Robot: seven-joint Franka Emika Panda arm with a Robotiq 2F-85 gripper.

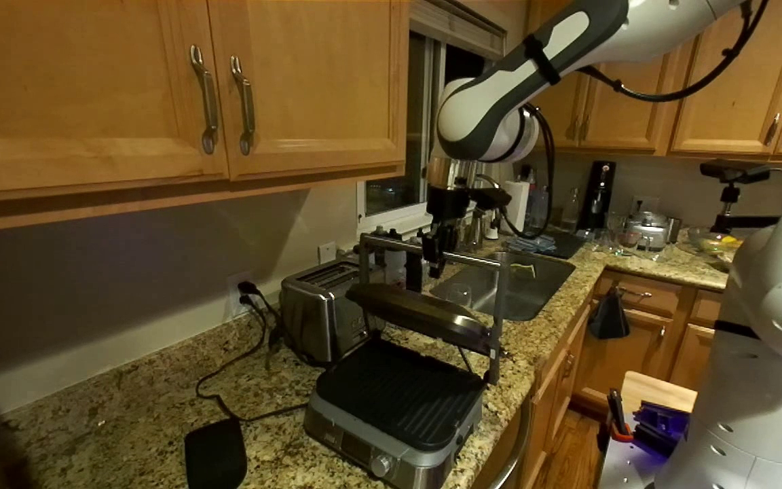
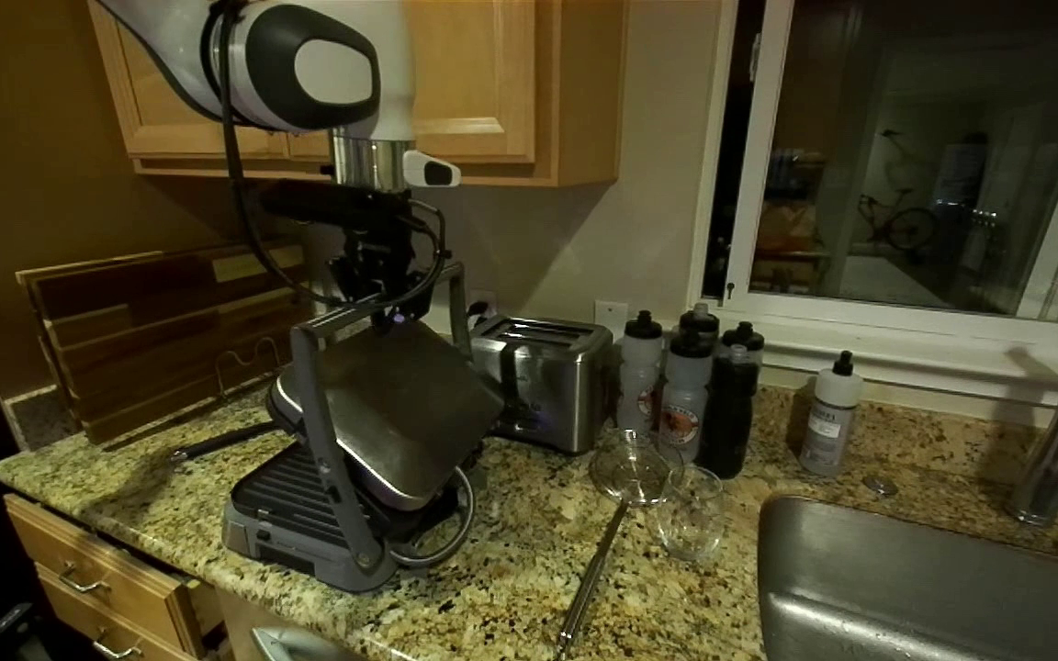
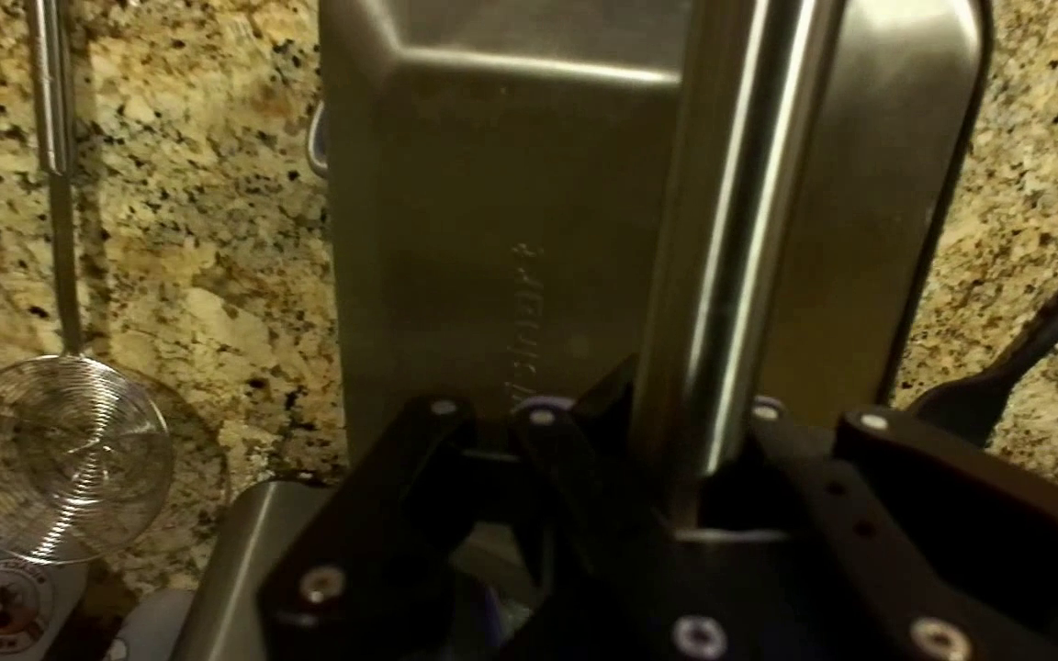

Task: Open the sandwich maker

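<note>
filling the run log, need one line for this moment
sandwich maker: lid raised, tilted | gripper: astride bar handle | clamped: can't tell

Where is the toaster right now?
In an exterior view, the toaster stands on the counter, with the sandwich maker to its left and the bottles to its right.

Granite worktop (image 2: 506, 588): sandwich maker (image 2: 396, 404) near front edge; silver toaster (image 2: 543, 381) and drink bottles (image 2: 685, 395) along back edge; wire strainer (image 2: 636, 470) lying with handle (image 2: 588, 588) toward front edge; drinking glass (image 2: 692, 519) just beside strainer; dispenser bottle (image 2: 830, 424) near back edge
</note>
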